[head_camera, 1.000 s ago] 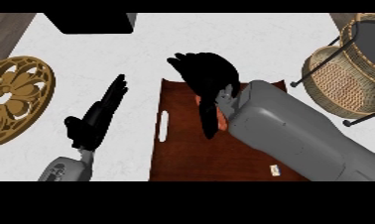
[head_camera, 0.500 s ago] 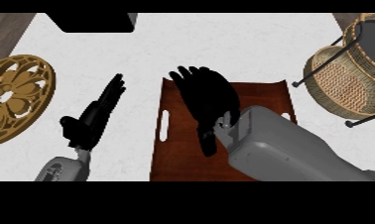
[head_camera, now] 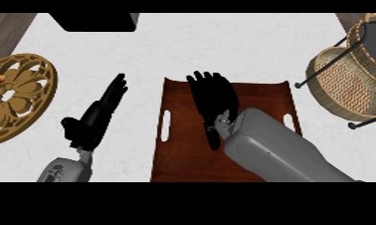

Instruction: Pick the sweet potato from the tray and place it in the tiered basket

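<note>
The right hand [head_camera: 214,100] lies over the tray [head_camera: 268,100], fingers straight and close together, while the left hand [head_camera: 98,114] rests straight-fingered on the tabletop [head_camera: 220,45], well apart from the tiered basket [head_camera: 343,85].

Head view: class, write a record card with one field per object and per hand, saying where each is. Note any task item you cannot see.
tray: brown, slotted handles, centre of the white counter
sweet potato: not visible; cannot tell whether a hand hides it
tiered basket: wicker, right edge, apart from the tray
right hand: over the tray, fingers straight
left hand: left of the tray, fingers straight, holding nothing
gold plate: patterned, left edge
</note>
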You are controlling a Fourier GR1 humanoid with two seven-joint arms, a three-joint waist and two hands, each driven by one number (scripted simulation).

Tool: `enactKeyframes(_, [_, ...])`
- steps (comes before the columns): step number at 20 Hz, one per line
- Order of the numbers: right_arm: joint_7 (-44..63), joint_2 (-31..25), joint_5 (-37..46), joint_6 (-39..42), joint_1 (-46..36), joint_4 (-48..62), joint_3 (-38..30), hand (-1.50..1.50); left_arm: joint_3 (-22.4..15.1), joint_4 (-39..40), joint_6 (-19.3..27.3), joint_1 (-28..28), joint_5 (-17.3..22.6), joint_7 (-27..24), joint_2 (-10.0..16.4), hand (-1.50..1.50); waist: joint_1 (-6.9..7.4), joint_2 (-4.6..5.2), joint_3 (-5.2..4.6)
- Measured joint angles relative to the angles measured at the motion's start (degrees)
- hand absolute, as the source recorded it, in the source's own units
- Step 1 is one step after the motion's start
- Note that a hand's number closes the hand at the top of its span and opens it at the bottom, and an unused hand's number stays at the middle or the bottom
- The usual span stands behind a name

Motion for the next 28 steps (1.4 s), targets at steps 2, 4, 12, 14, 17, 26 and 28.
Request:
enactKeyframes(2, [-0.9,1.5,2.0,-0.4,1.5,1.1,-0.6,-1.50,0.3,1.0,-0.1,-0.7,-0.6,0.1,-0.7,0.00,-0.05,0.01,0.00])
enactKeyframes(4, [-2.7,2.1,4.6,-1.1,3.2,2.4,-0.9,-1.50,0.6,0.3,-0.2,-0.6,-1.0,0.7,-1.1,0.00,-0.03,0.02,0.01])
enactKeyframes(12, [-5.2,3.9,11.8,-0.2,7.0,5.8,-5.2,-1.50,2.3,1.7,-1.7,-0.3,-2.6,-0.5,-2.3,0.00,-0.09,0.01,0.00])
enactKeyframes(14, [-6.5,4.8,13.8,-0.5,7.9,7.2,-6.2,-1.50,2.8,0.8,-2.2,0.1,-2.8,0.1,-2.3,0.00,-0.04,0.01,0.00])
enactKeyframes(17, [-9.9,4.9,15.8,0.0,8.2,9.5,-8.4,-1.50,3.3,1.0,-2.6,-0.3,-3.5,0.3,-2.9,0.00,-0.03,0.03,0.01])
enactKeyframes(26, [-16.9,8.6,23.1,-2.7,10.6,16.7,-11.7,-1.50,5.3,1.6,-4.0,-0.3,-4.9,0.0,-4.4,0.00,-0.02,0.05,0.01])
enactKeyframes(28, [-19.5,9.0,23.7,-3.6,9.9,18.8,-13.3,1.50,5.6,2.0,-4.1,-1.3,-5.2,0.6,-4.9,0.00,-0.01,0.07,0.01])
